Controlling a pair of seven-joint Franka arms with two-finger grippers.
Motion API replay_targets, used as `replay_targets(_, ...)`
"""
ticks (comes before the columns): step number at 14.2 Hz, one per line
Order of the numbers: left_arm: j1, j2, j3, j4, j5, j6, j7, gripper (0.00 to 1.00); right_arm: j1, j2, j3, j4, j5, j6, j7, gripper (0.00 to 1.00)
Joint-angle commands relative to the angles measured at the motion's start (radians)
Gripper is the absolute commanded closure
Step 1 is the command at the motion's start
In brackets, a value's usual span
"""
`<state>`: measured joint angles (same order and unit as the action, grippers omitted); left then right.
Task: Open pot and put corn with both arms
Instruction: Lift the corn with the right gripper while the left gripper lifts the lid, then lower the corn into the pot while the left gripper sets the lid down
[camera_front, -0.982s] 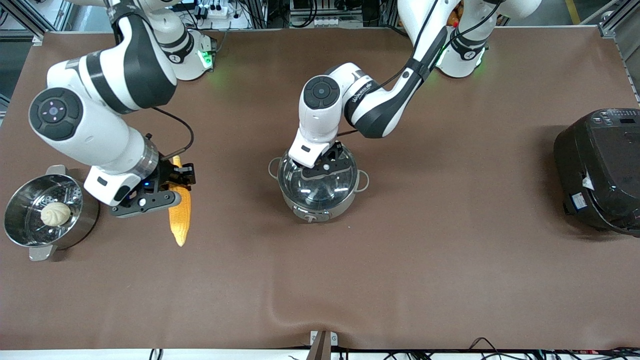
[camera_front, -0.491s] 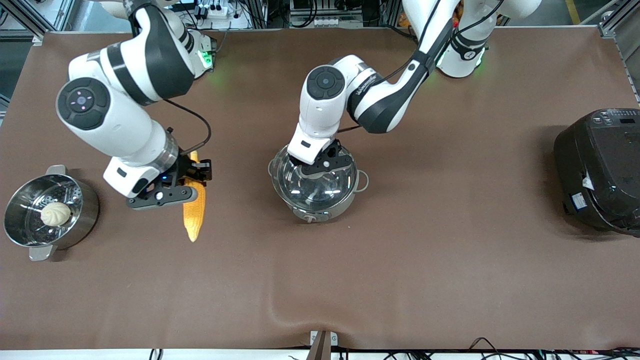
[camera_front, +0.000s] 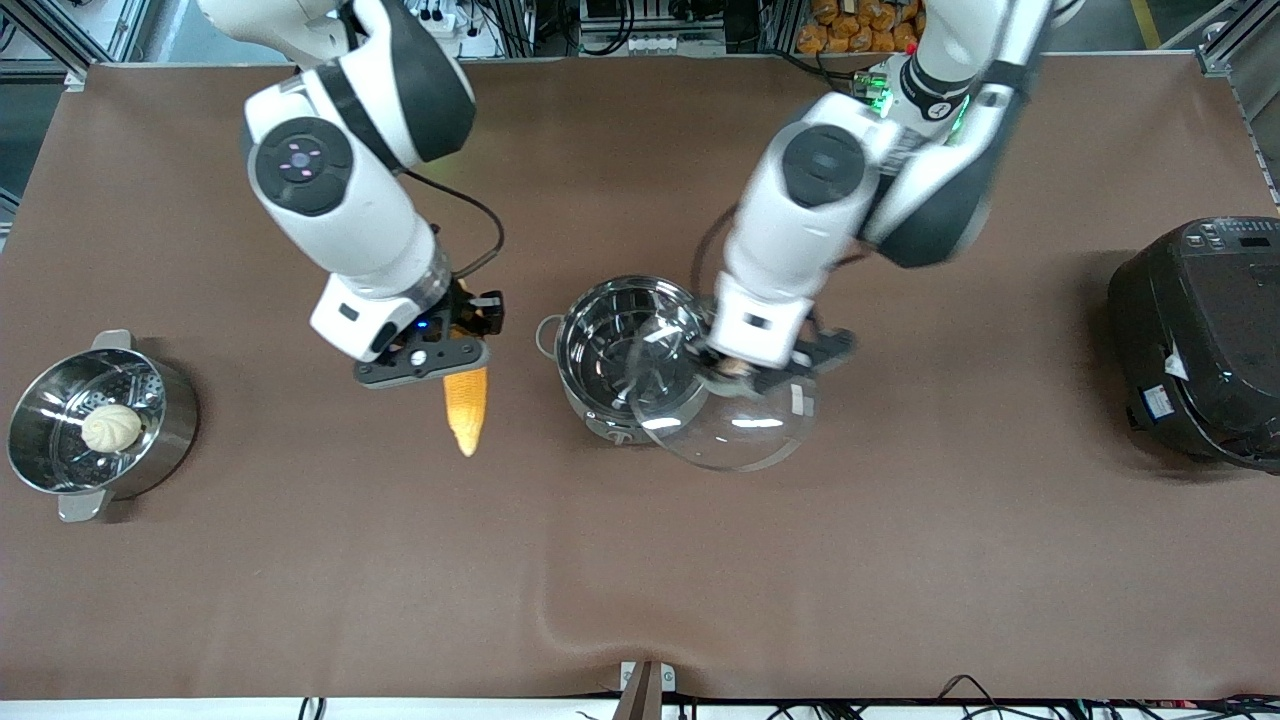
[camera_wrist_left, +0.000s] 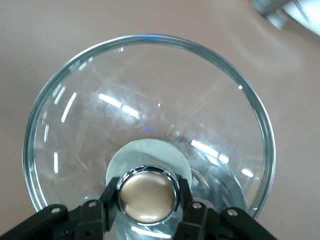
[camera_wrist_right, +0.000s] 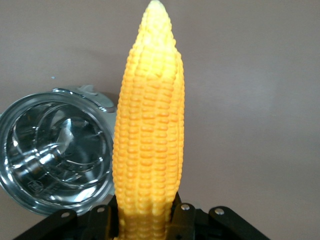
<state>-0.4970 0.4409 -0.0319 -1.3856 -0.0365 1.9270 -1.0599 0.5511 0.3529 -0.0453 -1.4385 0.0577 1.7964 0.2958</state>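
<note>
The steel pot (camera_front: 612, 358) stands open at mid-table; it also shows in the right wrist view (camera_wrist_right: 52, 157). My left gripper (camera_front: 745, 372) is shut on the copper-coloured knob (camera_wrist_left: 148, 193) of the glass lid (camera_front: 735, 425) and holds the lid in the air, partly over the pot's rim on the side toward the left arm's end. My right gripper (camera_front: 455, 345) is shut on the thick end of the yellow-orange corn (camera_front: 466, 407), held above the cloth beside the pot, toward the right arm's end. In the right wrist view the corn (camera_wrist_right: 149, 145) points away from the jaws.
A steel steamer pot (camera_front: 95, 425) with a white bun (camera_front: 110, 427) stands at the right arm's end. A big black rice cooker (camera_front: 1200, 340) stands at the left arm's end. A brown cloth (camera_front: 640, 580) covers the table.
My left gripper has lifted the lid off the pot and carried it toward the left arm's end. My right gripper has carried the corn closer to the pot.
</note>
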Motion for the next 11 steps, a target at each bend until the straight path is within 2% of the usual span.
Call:
replay_targets(1,0.151,-0.011,-0.011,-0.02,-0.023,-0.081,0.086,1.0,0.111,0.061,-0.01,0.001,0.004,0.053,0.122,1.0)
replay_targets(3,0.228,0.008,-0.011,-0.038,-0.013,-0.085,0.129,1.0,0.211,0.122,-0.011,0.001,-0.012,0.134,0.297,1.0)
replay_targets(5,0.27,0.057,-0.011,-0.04,-0.014,-0.08,0.179,1.0,0.257,0.161,-0.011,0.001,-0.015,0.185,0.394,1.0)
replay_targets(7,0.278,0.12,-0.01,-0.039,-0.014,-0.056,0.181,1.0,0.271,0.188,-0.013,0.001,-0.015,0.205,0.457,1.0)
replay_targets(9,0.275,0.174,-0.008,-0.046,-0.008,0.028,0.166,1.0,0.27,0.212,-0.011,0.0,-0.013,0.212,0.503,0.98)
replay_targets(11,0.272,0.191,-0.006,-0.065,-0.008,0.081,0.166,1.0,0.274,0.23,-0.011,-0.005,-0.013,0.213,0.511,0.96)
